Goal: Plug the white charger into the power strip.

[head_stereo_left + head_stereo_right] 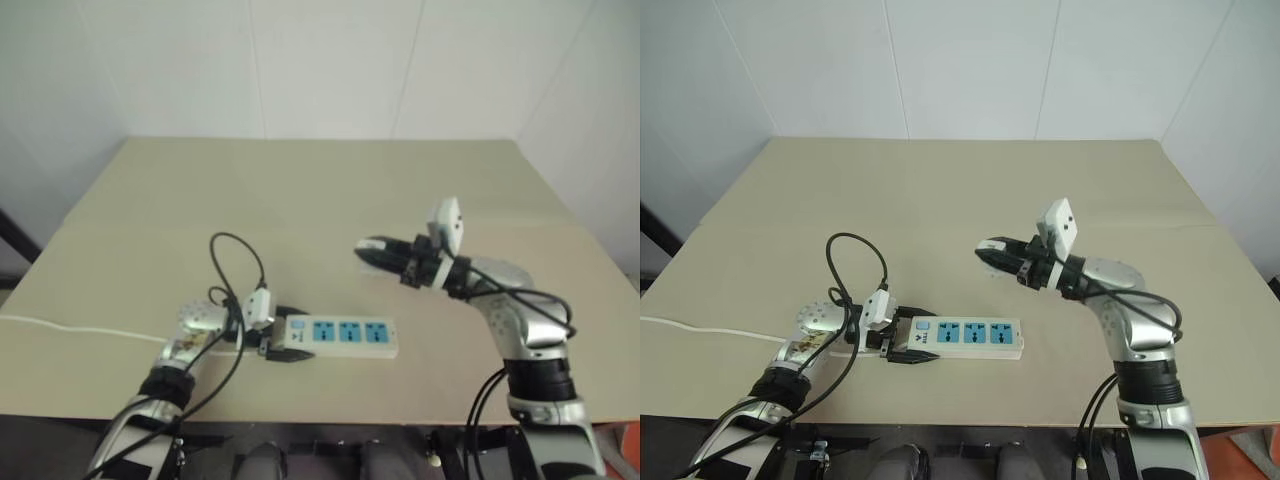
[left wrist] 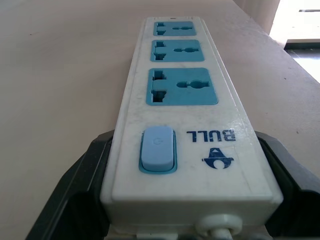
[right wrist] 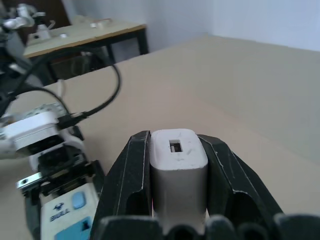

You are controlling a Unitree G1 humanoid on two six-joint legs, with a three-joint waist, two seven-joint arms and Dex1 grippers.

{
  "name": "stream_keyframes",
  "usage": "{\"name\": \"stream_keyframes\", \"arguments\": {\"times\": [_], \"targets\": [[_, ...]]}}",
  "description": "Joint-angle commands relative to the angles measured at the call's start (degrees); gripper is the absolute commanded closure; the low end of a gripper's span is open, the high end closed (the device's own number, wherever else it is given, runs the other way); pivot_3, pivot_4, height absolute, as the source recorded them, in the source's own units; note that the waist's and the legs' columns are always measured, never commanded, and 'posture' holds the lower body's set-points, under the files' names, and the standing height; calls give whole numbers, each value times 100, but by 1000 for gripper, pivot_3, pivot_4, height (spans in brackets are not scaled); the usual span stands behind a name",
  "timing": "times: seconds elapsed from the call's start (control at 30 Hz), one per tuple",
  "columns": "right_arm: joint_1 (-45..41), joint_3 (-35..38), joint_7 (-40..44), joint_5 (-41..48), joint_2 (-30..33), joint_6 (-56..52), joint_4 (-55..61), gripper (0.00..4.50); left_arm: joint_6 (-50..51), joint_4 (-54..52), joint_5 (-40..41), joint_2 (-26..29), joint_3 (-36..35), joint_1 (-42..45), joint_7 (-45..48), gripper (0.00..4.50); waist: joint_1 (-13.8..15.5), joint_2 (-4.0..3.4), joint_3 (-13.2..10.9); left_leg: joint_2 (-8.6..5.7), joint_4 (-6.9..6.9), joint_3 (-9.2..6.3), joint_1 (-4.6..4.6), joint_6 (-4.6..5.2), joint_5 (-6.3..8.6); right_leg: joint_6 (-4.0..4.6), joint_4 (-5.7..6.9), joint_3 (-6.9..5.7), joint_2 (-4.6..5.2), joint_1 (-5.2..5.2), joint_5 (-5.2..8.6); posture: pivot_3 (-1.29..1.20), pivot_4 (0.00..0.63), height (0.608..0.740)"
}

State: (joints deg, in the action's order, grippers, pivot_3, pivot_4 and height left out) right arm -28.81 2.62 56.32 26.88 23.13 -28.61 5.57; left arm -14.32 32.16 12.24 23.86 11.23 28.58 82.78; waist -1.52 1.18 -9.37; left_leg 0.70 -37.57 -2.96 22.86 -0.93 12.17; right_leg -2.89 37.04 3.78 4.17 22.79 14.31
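Note:
The power strip (image 1: 345, 337) lies flat near the table's front edge, a long white bar with three blue socket faces and a pale blue switch (image 2: 158, 149) at its left end. My left gripper (image 1: 283, 342) is shut on that switch end, one black finger (image 2: 75, 200) along each long side. Its thin white cord (image 1: 70, 328) trails off to the left. My right gripper (image 1: 366, 250) hangs above the table, behind and to the right of the strip, pointing left. It is shut on the white charger (image 3: 179, 170), whose end with a small slot faces the wrist camera; its prongs are hidden.
The tan table (image 1: 320, 190) stretches back to white walls. Black cables (image 1: 238, 262) loop up from my left wrist just behind the strip's left end. In the right wrist view another table (image 3: 85, 32) with small items stands beyond this one.

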Motion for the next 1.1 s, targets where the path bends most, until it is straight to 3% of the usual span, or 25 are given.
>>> {"name": "stream_keyframes", "arguments": {"times": [0.03, 0.57, 0.9, 1.1], "targets": [[44, -44, 242, 265, -152, 396, 136, 3365, 101, 118, -300, 50, 327, -187, 146, 1179, -5, 0, 0, 0, 0, -1, 0, 0, 0, -1, 0, 0, 0, -1, 1, 0, 150, 740], [602, -699, 830, -296, -624, 2612, -727, 3365, 172, 50, -302, 112, 318, -232, 121, 1179, -23, 1, 0, 2, 0, -1, -9, 0, 0, -4, -3, -1, -2, -11, 3, 0, 150, 740], [689, -928, 981, -381, -792, 3029, -1138, 3365, 184, 24, -298, 139, 308, -243, 104, 1179, -39, 1, 0, 3, 1, -2, -22, -1, 0, -5, -4, -1, -4, -24, 3, 0, 150, 740], [516, -1170, 827, -543, -653, 2340, -1179, 3365, 208, -4, -295, 169, 306, -257, 110, 1179, -53, 1, 0, 4, 1, -1, -25, -1, 1, -5, -5, -1, -4, -27, 4, 0, 150, 740]]}}
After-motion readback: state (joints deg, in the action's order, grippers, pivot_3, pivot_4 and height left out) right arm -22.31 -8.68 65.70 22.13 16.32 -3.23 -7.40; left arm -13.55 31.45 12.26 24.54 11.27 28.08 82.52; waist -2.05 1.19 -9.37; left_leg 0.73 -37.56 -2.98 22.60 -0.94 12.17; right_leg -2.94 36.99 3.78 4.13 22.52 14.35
